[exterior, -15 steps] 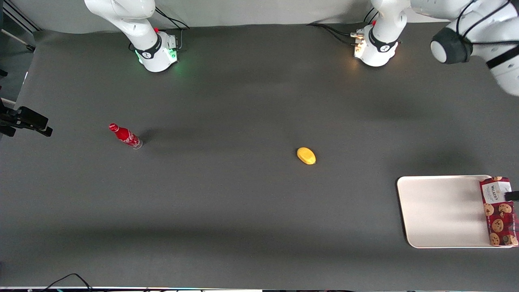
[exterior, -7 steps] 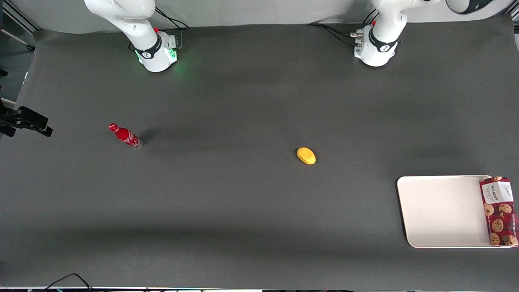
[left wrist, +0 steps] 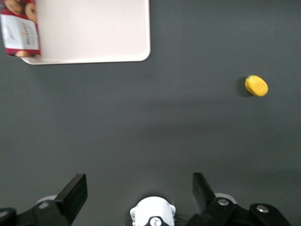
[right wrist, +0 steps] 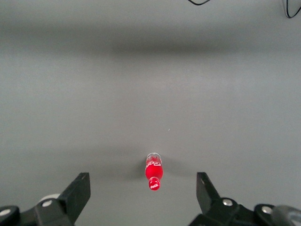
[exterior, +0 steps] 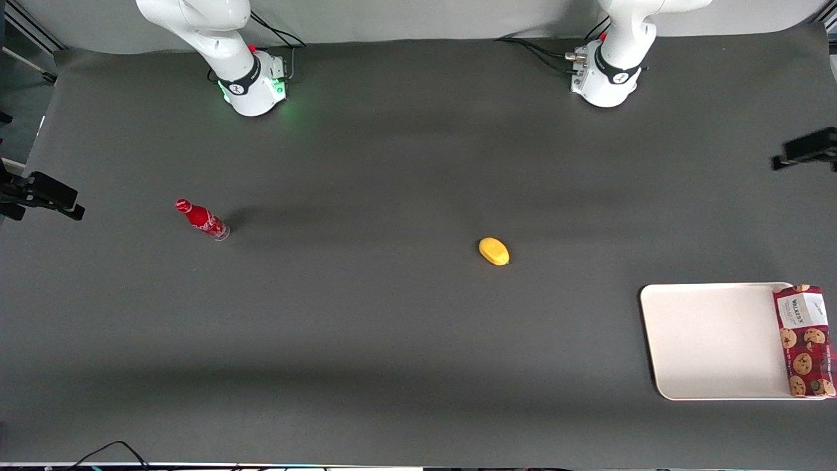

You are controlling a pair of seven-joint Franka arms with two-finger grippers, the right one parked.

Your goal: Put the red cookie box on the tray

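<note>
The red cookie box lies flat along the short edge of the cream-white tray, at the working arm's end of the table, partly over the rim. Its white label end points away from the front camera. My left gripper is high above the table, farther from the front camera than the tray and well apart from the box. In the left wrist view the gripper is open and empty, with dark table between its fingers. The box and tray also show there.
A yellow lemon-shaped object lies mid-table, also in the left wrist view. A small red bottle stands toward the parked arm's end. The working arm's base sits at the table's back edge.
A second ago a dark fingertip was at the box's white label end. The left arm has since pulled up and away from the front camera. The box stays on the tray's edge.
</note>
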